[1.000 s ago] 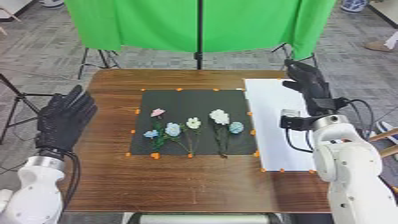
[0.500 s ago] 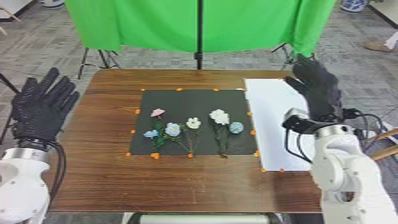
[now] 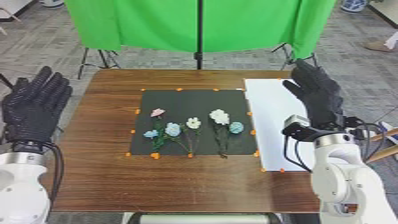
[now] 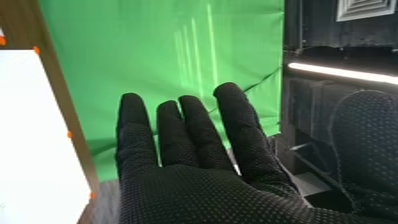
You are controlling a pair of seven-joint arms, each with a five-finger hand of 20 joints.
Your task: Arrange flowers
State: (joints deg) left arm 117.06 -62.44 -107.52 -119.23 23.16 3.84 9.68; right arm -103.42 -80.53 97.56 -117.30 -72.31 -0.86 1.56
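In the head view, from where I'm standing, the trouble I'd expect is with the stems. The pink flower [image 3: 157, 112], the light blue flower [image 3: 151, 133], the pale blue flower [image 3: 172, 129] and the small white flower [image 3: 193, 123] lie bunched on the black mat [image 3: 178, 100], their stems close together, so pulling one could drag its neighbours along. The large white flower [image 3: 218, 117] and the round blue flower [image 3: 235, 127] lie just beside each other towards the white sheet [image 3: 274, 110]; a low sweep from the right could knock the blue one first. Thin stems lying flat might also slip from thick gloves, or a bloom get crushed by a hard pinch. The right hand [image 3: 320, 100] is up at the table's right side, fingers straight, well apart from the flowers. The left hand [image 3: 34, 110] is off the table's left side, flat and empty too.

In the right wrist view, the right hand's fingers stretch out long with gaps between them, nothing in their grasp, against the green curtain [image 4: 133, 50].
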